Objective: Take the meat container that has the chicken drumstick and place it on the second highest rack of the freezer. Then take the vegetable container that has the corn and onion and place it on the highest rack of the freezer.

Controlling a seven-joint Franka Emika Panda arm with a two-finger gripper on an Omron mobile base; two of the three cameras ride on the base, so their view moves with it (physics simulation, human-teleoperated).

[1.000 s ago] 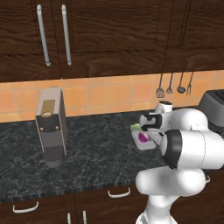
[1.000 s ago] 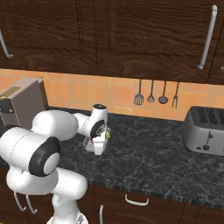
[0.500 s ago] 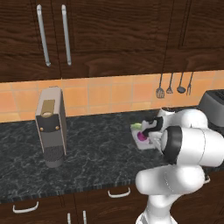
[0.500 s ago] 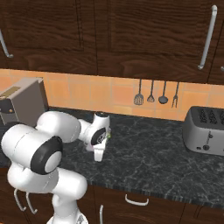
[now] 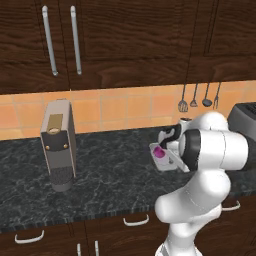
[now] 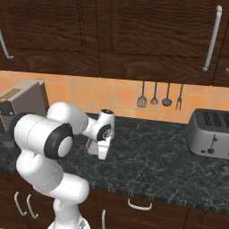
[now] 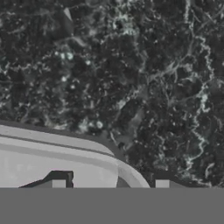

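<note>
**Left base view: vegetable tray on the counter, gripper at its rim**

Item 1. Dark speckled stone counter (image 5: 110, 170), running the width of the kitchen below an orange tiled wall and dark wood cupboards.

Item 2. Pale grey shallow rectangular container (image 5: 166, 159), near the middle of the counter's depth and toward its right end. It appears tilted, its open face turned toward the left base camera. In the hand view its rounded pale rim (image 7: 65, 144) fills the lower left, with bare counter beyond.

Item 3. Small round purple-magenta onion (image 5: 159, 152), lying inside the container. I cannot make out the corn.

Item 4. My gripper (image 7: 107, 186), at the container. In the hand view my two dark fingertips (image 7: 56, 184) stand on either side of the rim's corner, jaws partly apart; I cannot tell whether they press on the rim. In the right base view my hand (image 6: 103, 134) points down at the counter, hiding most of the container.

Item 5. Tall beige box-shaped coffee machine (image 5: 59, 145), at the counter's left end.

Item 6. Silver slotted toaster (image 6: 210, 133), at the counter's right end.

Item 7. Four dark utensils (image 6: 160, 95), hung on the tiled wall.
</note>
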